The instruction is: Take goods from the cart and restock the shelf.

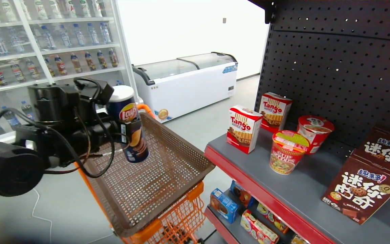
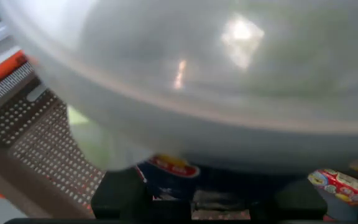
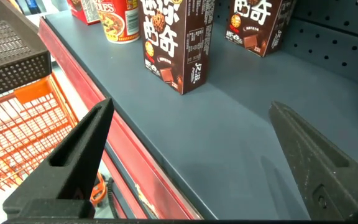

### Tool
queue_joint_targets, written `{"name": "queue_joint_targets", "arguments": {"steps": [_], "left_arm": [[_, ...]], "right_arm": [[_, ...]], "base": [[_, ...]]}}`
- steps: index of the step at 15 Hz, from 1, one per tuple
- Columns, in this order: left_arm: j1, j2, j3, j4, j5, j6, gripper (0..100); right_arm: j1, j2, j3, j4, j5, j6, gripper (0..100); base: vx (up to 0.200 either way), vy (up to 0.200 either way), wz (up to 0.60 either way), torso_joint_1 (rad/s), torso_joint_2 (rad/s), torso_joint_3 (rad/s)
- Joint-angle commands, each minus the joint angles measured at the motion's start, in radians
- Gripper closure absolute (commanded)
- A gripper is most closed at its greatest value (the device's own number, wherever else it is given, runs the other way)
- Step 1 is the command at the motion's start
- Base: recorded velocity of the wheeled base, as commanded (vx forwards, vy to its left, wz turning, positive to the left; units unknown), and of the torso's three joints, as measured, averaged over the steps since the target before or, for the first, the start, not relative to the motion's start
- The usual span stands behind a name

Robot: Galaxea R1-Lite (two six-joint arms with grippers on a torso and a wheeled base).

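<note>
A tall blue chip can with a white lid hangs upright above the cart's brown perforated top tray, and my left gripper is shut on its side. The left wrist view has the can's pale lid close up, its blue body below it and the tray to one side. Over the grey shelf board, my right gripper is open with nothing between its black fingers. That shelf stands to the right of the cart.
On the shelf stand two red-white wafer boxes, two cup noodles and two brown cookie boxes. More goods fill the lower shelf. The orange cart basket sits under the tray. A chest freezer and a drinks cooler are behind.
</note>
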Motion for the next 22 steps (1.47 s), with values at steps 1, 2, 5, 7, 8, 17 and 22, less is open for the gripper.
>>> {"name": "queue_joint_targets", "arguments": {"steps": [1,2,5,7,8,17,22], "left_arm": [[0.01,-0.276,0.118,0.072,-0.002,-0.001,100],[0.023,-0.337,0.157,0.087,-0.008,0.005,100],[0.079,-0.466,0.203,0.224,-0.118,0.026,100],[0.091,-0.526,0.245,0.244,-0.172,0.025,100],[0.096,-0.549,0.265,0.245,-0.174,0.025,100],[0.083,-0.955,0.512,0.42,-0.171,0.022,100],[0.073,-1.17,0.648,0.422,-0.143,0.019,100]], "right_arm": [[0.0,0.001,0.0,0.0,0.001,0.0,0],[0.0,0.001,0.0,0.0,0.001,0.0,0],[0.0,0.001,0.0,0.001,0.001,0.0,0],[0.0,0.001,0.0,0.0,0.001,0.0,0],[0.0,0.001,0.0,0.0,0.001,0.0,0],[0.0,0.001,0.0,0.0,0.001,0.0,0],[0.0,0.001,0.0,0.001,0.002,-0.003,0]], "base": [[0.0,0.0,0.0,0.0,0.0,0.0],[0.0,0.0,0.0,0.0,0.0,0.0],[0.0,0.0,0.0,0.0,0.0,0.0],[0.0,0.0,0.0,0.0,0.0,0.0],[0.0,0.0,0.0,0.0,0.0,0.0],[0.0,0.0,0.0,0.0,0.0,0.0],[0.0,0.0,0.0,0.0,0.0,0.0]]}}
